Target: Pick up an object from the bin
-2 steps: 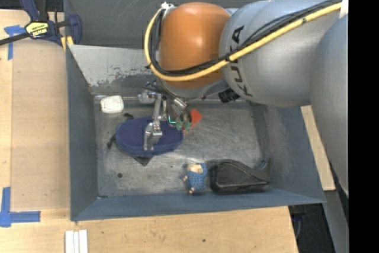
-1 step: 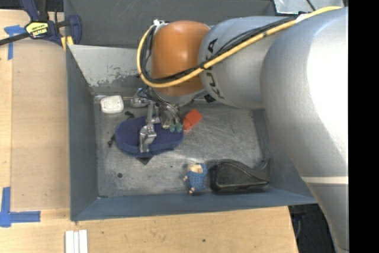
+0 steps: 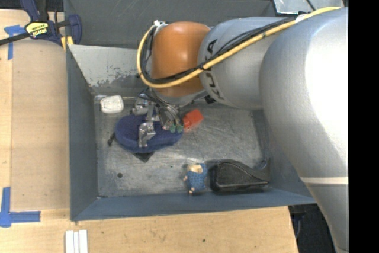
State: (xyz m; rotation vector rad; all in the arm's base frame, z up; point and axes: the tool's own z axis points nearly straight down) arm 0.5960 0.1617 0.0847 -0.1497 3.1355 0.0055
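My gripper point(image 3: 147, 132) hangs low over the middle left of the bin, its metal fingers down on a dark blue cloth-like thing point(image 3: 127, 134) that lies crumpled on the floor. I cannot make out how the fingers stand against the cloth. A small red-orange thing point(image 3: 192, 120) lies just right of the gripper. A flat white block point(image 3: 111, 105) rests to the upper left, near the back wall.
A black pouch-like thing point(image 3: 237, 178) lies along the front wall at the right, with a small blue and tan figure point(image 3: 194, 177) beside it. The arm and its orange cover fill the bin's upper right.
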